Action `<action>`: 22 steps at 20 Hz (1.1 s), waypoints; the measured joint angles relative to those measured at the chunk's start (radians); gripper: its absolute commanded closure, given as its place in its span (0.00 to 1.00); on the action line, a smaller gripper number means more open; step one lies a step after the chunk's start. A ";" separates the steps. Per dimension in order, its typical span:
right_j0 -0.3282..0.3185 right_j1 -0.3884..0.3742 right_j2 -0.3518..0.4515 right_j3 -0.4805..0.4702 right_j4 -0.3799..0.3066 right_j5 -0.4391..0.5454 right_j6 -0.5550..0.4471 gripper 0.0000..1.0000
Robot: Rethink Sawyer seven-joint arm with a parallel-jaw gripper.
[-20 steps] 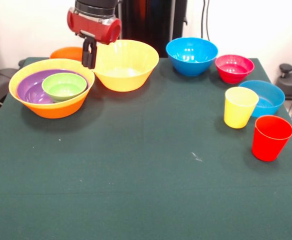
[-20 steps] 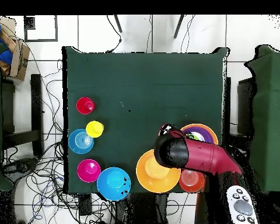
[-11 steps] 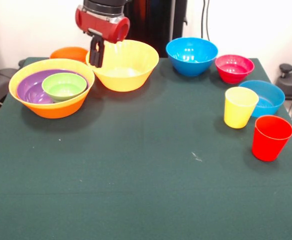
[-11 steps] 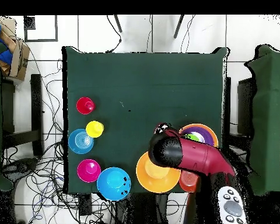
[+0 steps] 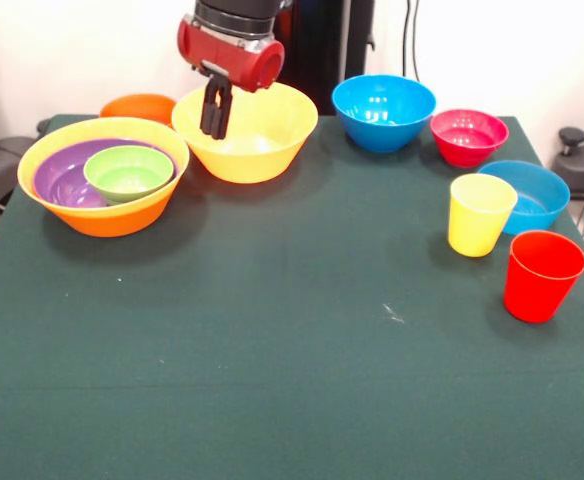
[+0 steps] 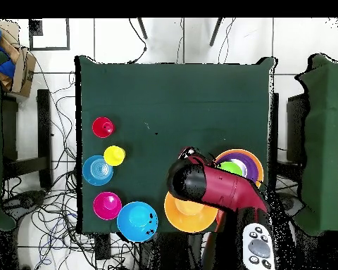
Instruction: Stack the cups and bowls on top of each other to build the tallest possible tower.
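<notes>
Tower (image 5: 102, 205) at tabletop (image 5: 272, 370) corner: big yellow-orange base w/ purple bowl (image 5: 62, 175) + green bowl (image 5: 127, 170) nested. Gripper (image 5: 215, 128) hangs over table in front of free yellow bowl (image 5: 244, 128) beside it, jaws near-closed, empty. Prob. next: pinch its near rim wall, lift level. Cups (image 5: 480, 215) well apart, for last.

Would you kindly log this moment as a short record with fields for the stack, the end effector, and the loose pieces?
tower: green bowl in purple bowl in large yellow-orange bowl
end effector: above table in front of second large yellow bowl, holding nothing, fingers close together
loose bowls: orange, two blue, pink-red
cups: yellow, red, upright, unstacked
</notes>
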 measured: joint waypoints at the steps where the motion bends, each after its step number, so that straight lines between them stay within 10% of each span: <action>1: 0.006 0.004 -0.006 0.000 0.004 -0.001 0.002 1.00; 22: 0.071 0.058 -0.090 -0.001 0.097 -0.044 0.036 1.00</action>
